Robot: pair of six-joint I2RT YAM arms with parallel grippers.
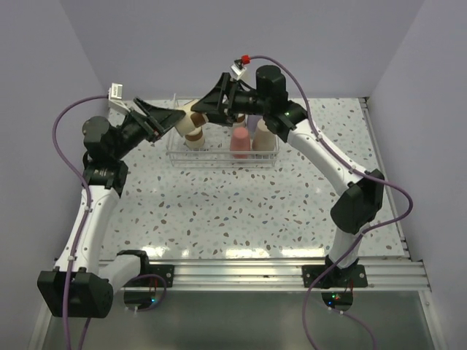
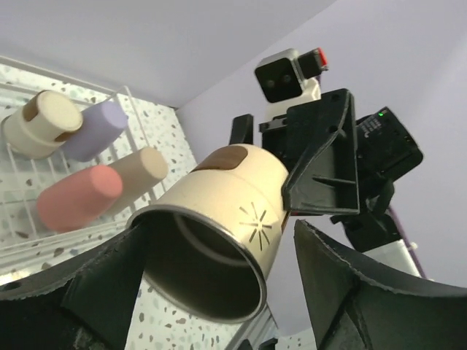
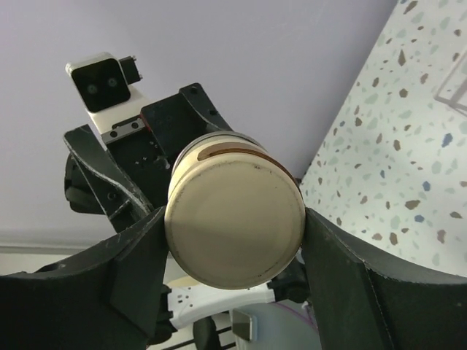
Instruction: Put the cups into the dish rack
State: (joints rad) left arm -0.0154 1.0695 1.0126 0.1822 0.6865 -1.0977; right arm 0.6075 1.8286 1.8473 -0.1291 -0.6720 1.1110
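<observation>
The right gripper [image 3: 233,244] clamps a cup [image 3: 233,222] near its base, with both black fingers pressed against its sides. The cup is a smooth cream tumbler with a brown patch, a faint starburst mark and a silvery metal rim (its flat base faces the right wrist camera, its dark mouth the left one). The left gripper [image 2: 219,277] is spread wider than the rim, and one finger [image 2: 343,292] stands clear of it. From above, the cup hangs over the rack [image 1: 219,159] at its 10 o'clock corner. The rack is a thin-railed clear rectangle at the table's [image 1: 219,211] 12 o'clock. It holds a matte pink cup [image 2: 76,197], a lavender cup [image 2: 102,127], a beige cup [image 2: 142,168] and a second cream cup [image 2: 44,120]. The table is white speckled terrazzo, and the walls [image 1: 219,44] are plain pale lilac.
</observation>
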